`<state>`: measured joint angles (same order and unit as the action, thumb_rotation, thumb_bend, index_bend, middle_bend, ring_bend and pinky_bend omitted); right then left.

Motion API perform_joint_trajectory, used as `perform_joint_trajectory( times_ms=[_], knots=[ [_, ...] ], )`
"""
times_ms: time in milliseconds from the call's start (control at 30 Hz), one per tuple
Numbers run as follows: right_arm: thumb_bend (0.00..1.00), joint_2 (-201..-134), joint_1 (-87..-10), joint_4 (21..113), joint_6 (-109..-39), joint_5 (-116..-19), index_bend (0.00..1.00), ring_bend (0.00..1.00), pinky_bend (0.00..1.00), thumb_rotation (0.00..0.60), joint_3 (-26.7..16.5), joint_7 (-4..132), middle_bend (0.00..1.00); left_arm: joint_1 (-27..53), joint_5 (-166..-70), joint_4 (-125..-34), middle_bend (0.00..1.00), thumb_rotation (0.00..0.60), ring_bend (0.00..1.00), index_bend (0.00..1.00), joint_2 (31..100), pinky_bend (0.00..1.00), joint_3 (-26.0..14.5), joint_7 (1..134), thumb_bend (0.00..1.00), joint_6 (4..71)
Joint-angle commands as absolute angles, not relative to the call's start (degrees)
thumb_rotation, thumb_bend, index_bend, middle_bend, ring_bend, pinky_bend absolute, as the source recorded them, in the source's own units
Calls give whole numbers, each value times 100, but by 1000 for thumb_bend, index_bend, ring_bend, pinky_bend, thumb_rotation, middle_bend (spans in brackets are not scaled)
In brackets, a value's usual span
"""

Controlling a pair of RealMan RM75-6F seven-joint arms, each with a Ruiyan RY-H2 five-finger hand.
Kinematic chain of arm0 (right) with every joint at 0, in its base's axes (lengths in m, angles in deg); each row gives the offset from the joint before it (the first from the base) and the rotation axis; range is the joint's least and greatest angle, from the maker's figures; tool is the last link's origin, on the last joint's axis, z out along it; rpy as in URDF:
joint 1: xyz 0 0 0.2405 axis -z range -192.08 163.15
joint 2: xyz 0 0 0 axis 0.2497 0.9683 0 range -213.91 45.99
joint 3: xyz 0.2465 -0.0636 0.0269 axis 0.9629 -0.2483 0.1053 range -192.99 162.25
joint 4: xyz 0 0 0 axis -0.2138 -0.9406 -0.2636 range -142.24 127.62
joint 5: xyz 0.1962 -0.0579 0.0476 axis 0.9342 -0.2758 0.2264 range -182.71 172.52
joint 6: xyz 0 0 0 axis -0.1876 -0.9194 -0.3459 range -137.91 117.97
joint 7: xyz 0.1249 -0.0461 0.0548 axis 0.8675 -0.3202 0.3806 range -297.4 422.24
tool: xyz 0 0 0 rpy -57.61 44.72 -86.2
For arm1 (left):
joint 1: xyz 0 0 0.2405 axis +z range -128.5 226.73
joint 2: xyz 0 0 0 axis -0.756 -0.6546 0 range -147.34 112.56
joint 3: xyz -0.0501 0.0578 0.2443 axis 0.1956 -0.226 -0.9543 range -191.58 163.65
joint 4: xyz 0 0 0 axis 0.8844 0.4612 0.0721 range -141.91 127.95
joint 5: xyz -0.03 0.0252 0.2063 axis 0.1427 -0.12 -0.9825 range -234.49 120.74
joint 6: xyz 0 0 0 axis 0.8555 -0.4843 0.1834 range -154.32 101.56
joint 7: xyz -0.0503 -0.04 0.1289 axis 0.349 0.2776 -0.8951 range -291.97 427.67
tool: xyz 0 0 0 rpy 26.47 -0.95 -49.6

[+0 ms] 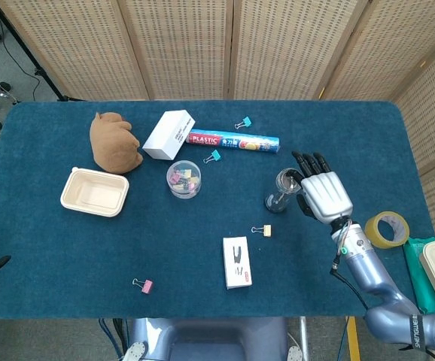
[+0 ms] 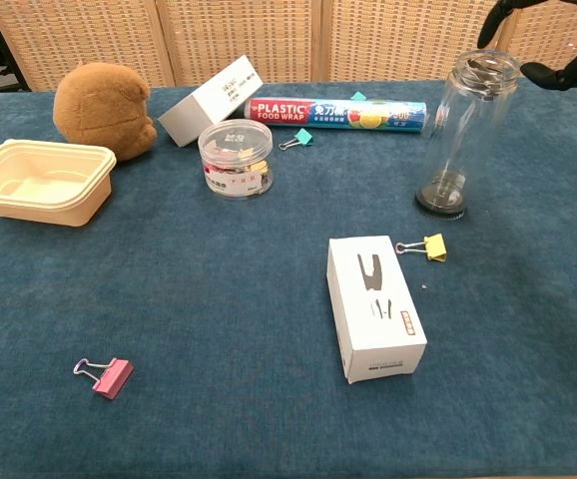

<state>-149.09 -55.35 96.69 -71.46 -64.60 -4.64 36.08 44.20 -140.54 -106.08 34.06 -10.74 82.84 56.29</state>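
The right hand was at the right of the head view, fingers spread apart and holding nothing, just beside the mouth of the glass bottle. In the chest view only dark fingertips showed at the upper right corner, close to the rim of the bottle but apart from it. The bottle stood upright and uncapped on the blue table, right of centre. The left hand showed only its dark fingertips at the left edge of the head view.

A yellow clip lay just below the bottle, and a white box lay lower still, near the centre. A roll of plastic wrap lay above and left of the bottle, with two blue clips near it. A round clear tub sat at centre. A roll of tape lay at the right edge.
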Motion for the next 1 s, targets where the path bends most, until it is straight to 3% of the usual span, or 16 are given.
perform_joint_trajectory(
  times_ms=[33,1000],
  knots=[
    [563,-14889,-5512,9667,-7135,-6477,290,0,0,600,-490,3625,0,4422,-14052,-10610,0,600,0,0,3405,0,-1073,8291,0,5633],
    [571,-15153,-5613,9425,-7054,-6446,312,0,0,600,-384,3699,0,4418,-14048,-10622,0,600,0,0,3394,0,-1077,8314,0,5614]
  ],
)
